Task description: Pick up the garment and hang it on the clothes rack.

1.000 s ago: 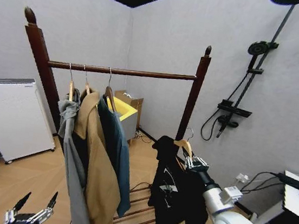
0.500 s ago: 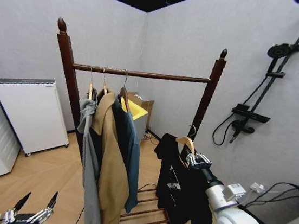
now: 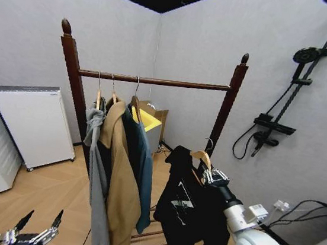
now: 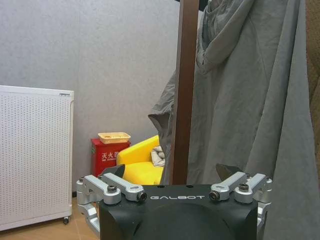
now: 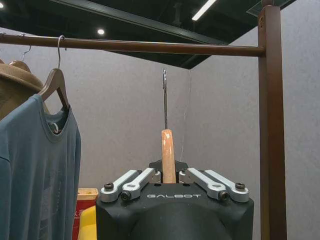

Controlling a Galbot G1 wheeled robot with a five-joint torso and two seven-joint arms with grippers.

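Clothes rack (image 3: 156, 81) stands on light wood-plank floor (image 3: 41, 191) near room corner: dark reddish-brown, two posts with knob finials, one horizontal bar, slatted base shelf low between posts. Three hangers hook over the bar toward its left end, carrying grey hoodie (image 3: 97, 186), tan coat (image 3: 116, 188), blue shirt (image 3: 140, 167), all bunched together; right part of bar bare. Right wrist view: bar (image 5: 150, 47) runs overhead, right post beside it. Left wrist view: left post (image 4: 182, 90) with hoodie draped against it. Also on floor: white wheeled appliance (image 3: 35, 122) against left wall, yellow chair (image 3: 142, 123) behind rack, small red box (image 4: 106, 155) beside chair.
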